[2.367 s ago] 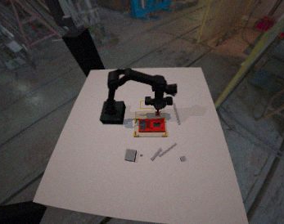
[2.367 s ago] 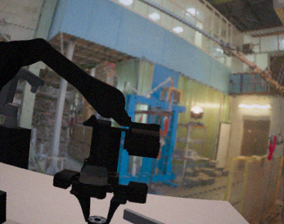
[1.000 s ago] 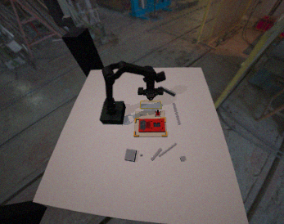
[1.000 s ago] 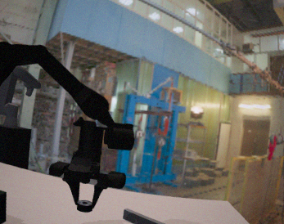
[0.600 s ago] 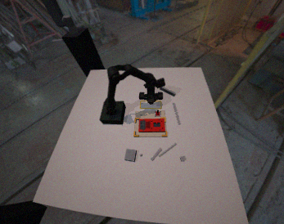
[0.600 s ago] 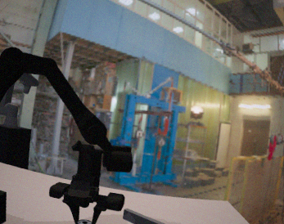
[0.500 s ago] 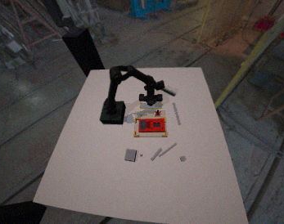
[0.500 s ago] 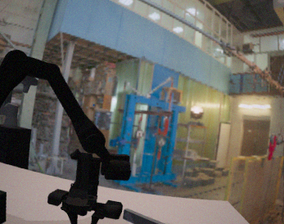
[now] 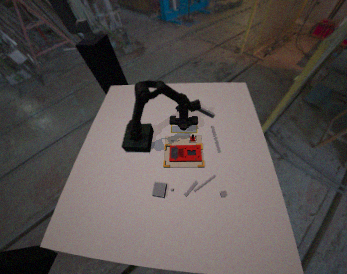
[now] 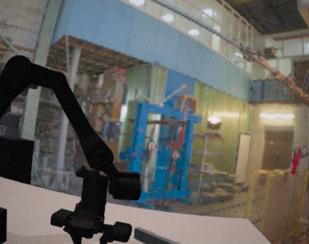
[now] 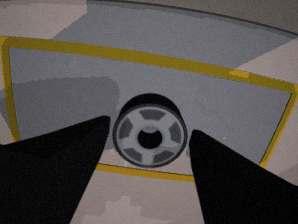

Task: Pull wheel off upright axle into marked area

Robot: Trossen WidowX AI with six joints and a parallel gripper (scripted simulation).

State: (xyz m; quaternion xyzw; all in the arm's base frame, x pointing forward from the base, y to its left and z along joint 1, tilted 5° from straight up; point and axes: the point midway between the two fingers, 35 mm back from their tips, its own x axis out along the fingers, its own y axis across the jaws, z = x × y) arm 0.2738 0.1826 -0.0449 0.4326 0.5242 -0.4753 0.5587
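Your pincer has its fingers apart, with a visible gap on either side of the wheel, so it grips nothing. The wheel lies flat on the grey patch inside the yellow-bordered marked area, hub hole facing up. It sits close to the near yellow edge rather than in the middle, and from the wrist view its lower rim looks just beside that line; whether it overlaps the line is hard to tell.

From the top view the arm reaches over the desk to a spot just behind the red fixture, and the small red axle post stands near the pincer. The exterior view shows the pincer low over the desk, but its fingertips are cut off at the frame's edge.

Your risks from here, as I judge them:
- The gaps beside the wheel are narrow. Any sideways drift while you lift would let a finger catch the rim and drag the wheel over the yellow line.
- If the jaws are not spread wide enough before you rise, a finger may brush the wheel and tip it.
- The axle post and fixture are close. A swing toward them on retreat could strike them.

Go straight up first, then away.
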